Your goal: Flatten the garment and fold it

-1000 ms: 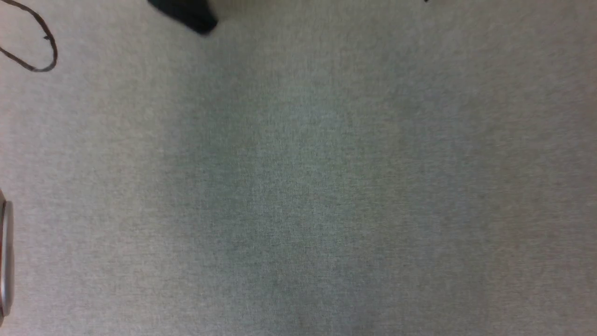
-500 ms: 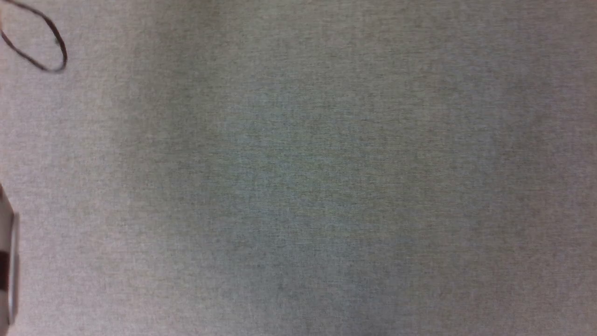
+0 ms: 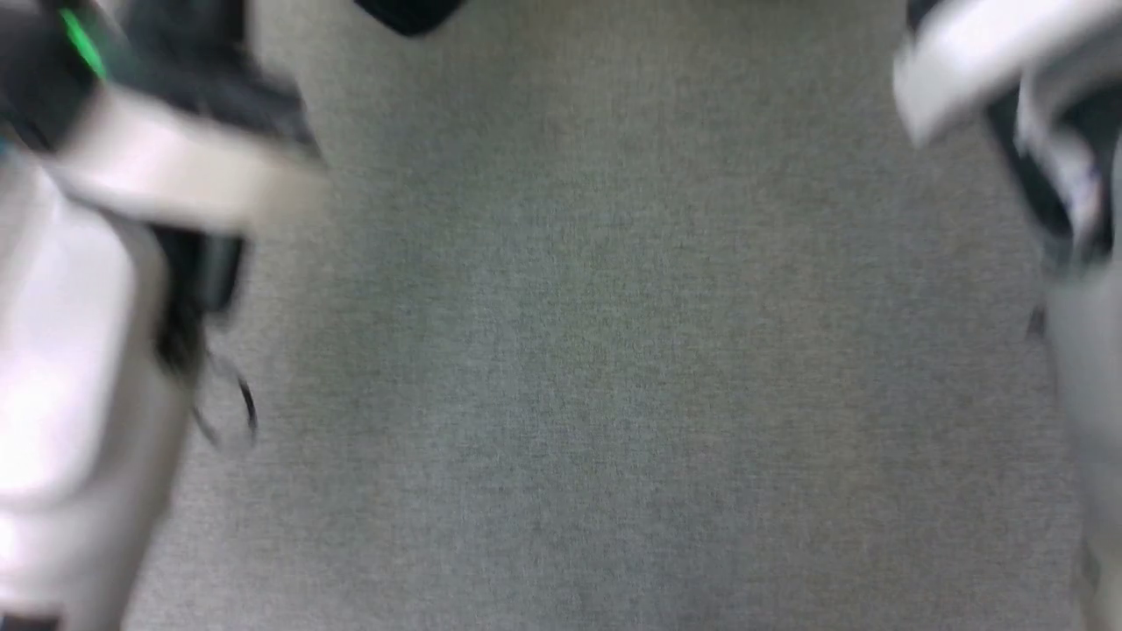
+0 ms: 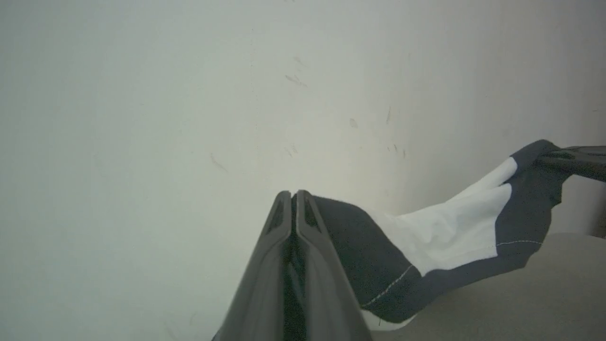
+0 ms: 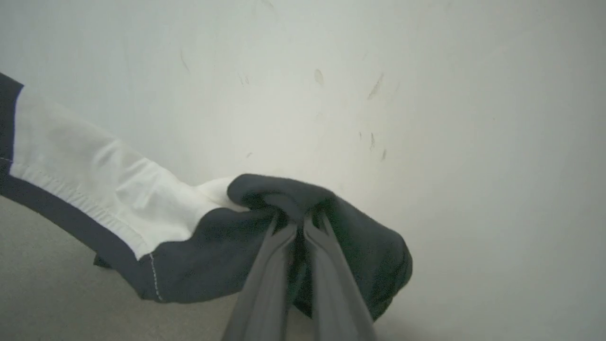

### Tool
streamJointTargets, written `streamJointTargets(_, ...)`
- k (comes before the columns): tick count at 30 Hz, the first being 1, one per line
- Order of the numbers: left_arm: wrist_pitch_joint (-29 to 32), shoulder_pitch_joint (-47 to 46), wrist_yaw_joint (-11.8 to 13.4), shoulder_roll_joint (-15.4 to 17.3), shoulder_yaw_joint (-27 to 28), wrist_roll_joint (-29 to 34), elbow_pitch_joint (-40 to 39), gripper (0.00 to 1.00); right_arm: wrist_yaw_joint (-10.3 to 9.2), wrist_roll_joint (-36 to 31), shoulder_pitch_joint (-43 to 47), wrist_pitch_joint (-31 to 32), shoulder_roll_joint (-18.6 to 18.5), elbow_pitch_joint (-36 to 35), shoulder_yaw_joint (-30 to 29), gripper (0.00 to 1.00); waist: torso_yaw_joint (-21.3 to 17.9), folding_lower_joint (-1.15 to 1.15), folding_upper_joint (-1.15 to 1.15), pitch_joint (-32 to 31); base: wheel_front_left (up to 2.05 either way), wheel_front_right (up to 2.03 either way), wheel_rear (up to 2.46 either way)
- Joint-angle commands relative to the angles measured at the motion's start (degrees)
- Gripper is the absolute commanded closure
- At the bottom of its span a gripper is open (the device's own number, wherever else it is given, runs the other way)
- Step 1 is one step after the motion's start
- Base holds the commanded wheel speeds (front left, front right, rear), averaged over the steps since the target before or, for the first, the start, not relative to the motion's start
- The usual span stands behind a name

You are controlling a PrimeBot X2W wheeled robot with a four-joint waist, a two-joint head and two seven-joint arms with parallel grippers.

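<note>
I am holding the garment (image 4: pixel 450 232), a thin soft cloth shirt with a white body and black sleeves, up in the air between my two arms. That way it is hanging free and spreading under its own weight, which I judge to be the start of flattening.

My left gripper (image 4: pixel 293 194) is pressing its two long dark fingers together on a black edge of the cloth. My right gripper (image 5: pixel 299 225) is pinching a bunched black fold that is wrapping over its tips. Between the two grips the cloth is sagging in a shallow arc, in front of a pale scuffed wall (image 4: pixel 189 94) and above the grey woven table top.

Most of the shirt is dropping out of both wrist views, so I cannot tell whether it is twisting or which corners I am gripping. In the head view my pale left forearm (image 3: pixel 70 350) and right forearm (image 3: pixel 1087 394) are blurring at the sides. A dark scrap (image 3: pixel 408 13) at the top edge is too cut off to identify.
</note>
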Motion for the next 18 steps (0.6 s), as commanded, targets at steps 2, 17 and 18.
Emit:
streamJointTargets(2,0.32,5.94,1.79,0.30,-0.57,-0.23,-3.26,1.00,-0.04,0.17,6.71,1.37,0.61,-5.17,-1.68,1.00,-0.39,0.01,0.00,-4.55,0.00,0.00,0.00)
streamJointTargets(17,4.39,33.52,10.47,1.05,-6.51,0.14,-15.12,1.00,-0.04,-1.22,42.14,3.38,8.06,-23.16,-10.85,1.00,-1.08,0.01,0.00,-14.57,0.00,0.00,0.00)
streamJointTargets(18,4.35,34.72,10.97,1.06,-6.60,0.09,-15.31,1.00,-0.04,-1.10,43.79,3.31,8.40,-23.41,-11.39,1.00,-1.15,0.01,0.00,-14.93,0.00,0.00,0.00)
